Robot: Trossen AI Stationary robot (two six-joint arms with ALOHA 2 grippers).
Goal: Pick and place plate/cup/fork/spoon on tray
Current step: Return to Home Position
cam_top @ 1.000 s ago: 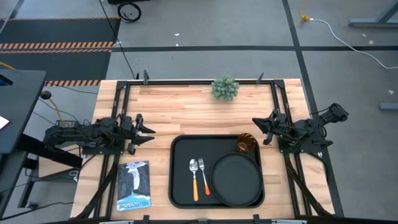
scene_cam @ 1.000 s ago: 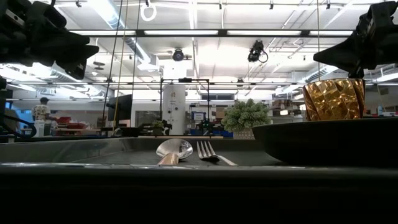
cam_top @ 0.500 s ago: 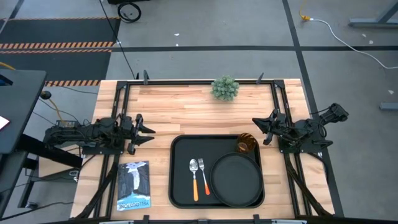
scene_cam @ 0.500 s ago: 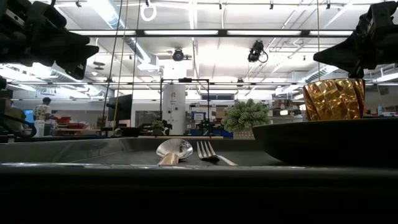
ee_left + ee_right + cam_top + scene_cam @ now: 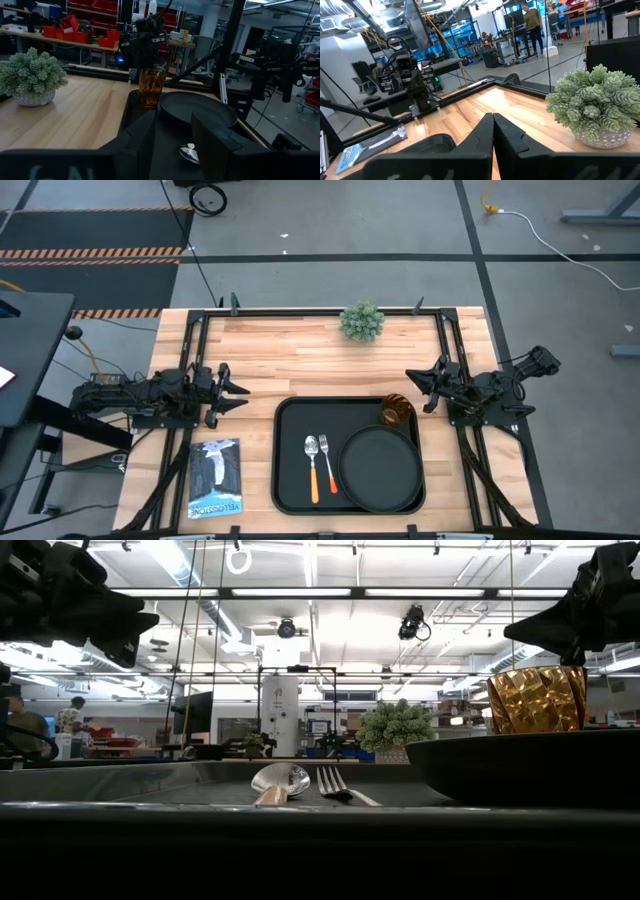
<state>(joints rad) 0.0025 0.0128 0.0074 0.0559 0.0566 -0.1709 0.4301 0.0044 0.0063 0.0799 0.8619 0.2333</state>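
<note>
High view: the left gripper [image 5: 238, 391] hangs over the table's left side, left of the tray [image 5: 290, 470], its fingers spread apart with nothing between them; the left wrist view shows the same gap between its two dark fingers [image 5: 142, 135]. The right gripper [image 5: 418, 388] sits at the table's right edge, just above and to the right of the tray's upper right corner, and its fingers are pressed together, as the right wrist view shows with the two tips [image 5: 492, 131] meeting in a closed seam. Neither gripper touches any object.

All four task items lie inside the tray. The plate [image 5: 380, 468] fills the tray's right half. The cup [image 5: 396, 411] stands upright in the upper right corner, just beyond the plate's rim and close below the right gripper. The spoon [image 5: 313, 465] and the fork [image 5: 328, 462] lie side by side left of the plate, orange handles toward the front edge, the spoon on the left.

Left of the tray, a booklet [image 5: 215, 478] lies flat on the wood. A small potted plant [image 5: 361, 322] stands at the far edge of the table [image 5: 300, 360], well apart from the tray. A person [image 5: 532, 25] stands in the room behind, seen in the right wrist view.
</note>
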